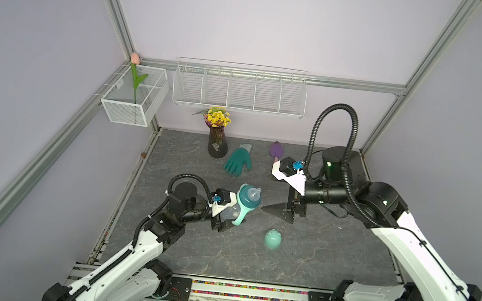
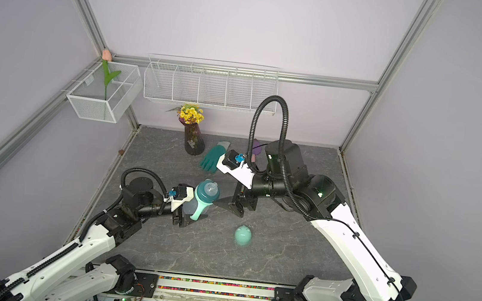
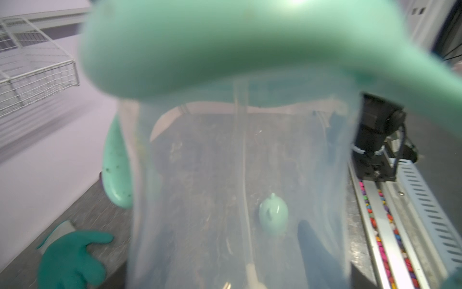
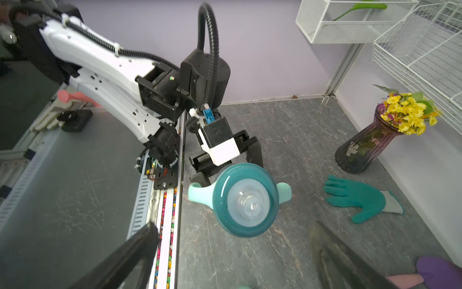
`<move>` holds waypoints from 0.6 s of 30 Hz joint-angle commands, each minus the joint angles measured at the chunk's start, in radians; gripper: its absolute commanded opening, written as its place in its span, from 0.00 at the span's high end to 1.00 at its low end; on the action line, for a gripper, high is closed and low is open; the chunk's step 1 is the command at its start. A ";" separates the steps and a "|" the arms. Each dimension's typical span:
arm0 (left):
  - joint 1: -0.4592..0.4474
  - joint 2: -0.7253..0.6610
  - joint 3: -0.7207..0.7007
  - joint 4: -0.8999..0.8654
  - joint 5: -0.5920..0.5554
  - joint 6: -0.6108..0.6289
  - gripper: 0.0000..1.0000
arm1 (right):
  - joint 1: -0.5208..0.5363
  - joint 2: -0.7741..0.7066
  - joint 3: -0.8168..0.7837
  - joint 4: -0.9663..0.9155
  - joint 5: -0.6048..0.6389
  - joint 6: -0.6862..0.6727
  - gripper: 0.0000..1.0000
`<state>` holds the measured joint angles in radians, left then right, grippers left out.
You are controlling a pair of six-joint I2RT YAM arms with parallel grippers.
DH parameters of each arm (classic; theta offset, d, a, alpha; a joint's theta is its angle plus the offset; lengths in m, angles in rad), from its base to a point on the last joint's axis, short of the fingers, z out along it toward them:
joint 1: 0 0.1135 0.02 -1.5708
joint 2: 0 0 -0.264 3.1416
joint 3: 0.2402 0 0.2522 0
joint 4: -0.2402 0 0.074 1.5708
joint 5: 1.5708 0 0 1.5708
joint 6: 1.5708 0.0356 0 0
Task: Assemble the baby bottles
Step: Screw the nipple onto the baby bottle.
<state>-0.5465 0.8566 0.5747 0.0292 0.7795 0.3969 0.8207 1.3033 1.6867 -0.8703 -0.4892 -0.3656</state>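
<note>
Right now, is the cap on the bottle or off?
Off. The cap lies alone on the table, apart from the bottle, whose nipple is bare.

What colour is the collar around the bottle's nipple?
Dark teal collar, clearest in the right wrist view.

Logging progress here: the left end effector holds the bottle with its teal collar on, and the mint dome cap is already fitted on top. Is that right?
Not quite: the mint dome cap lies on the table, apart from the bottle, as both top views show. The left end effector does hold the bottle with its teal collar on.
</note>
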 commanded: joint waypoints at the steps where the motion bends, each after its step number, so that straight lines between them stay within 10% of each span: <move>1: -0.004 -0.004 0.051 -0.043 0.161 0.010 1.00 | 0.020 0.043 -0.020 -0.052 -0.019 -0.079 0.08; 18: -0.005 0.001 0.054 -0.045 0.160 0.012 1.00 | 0.104 0.128 0.027 -0.038 0.048 -0.069 0.26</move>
<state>-0.5465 0.8585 0.5964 -0.0280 0.9203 0.3973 0.9188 1.4292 1.6989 -0.9176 -0.4488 -0.4313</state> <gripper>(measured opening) 0.785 0.759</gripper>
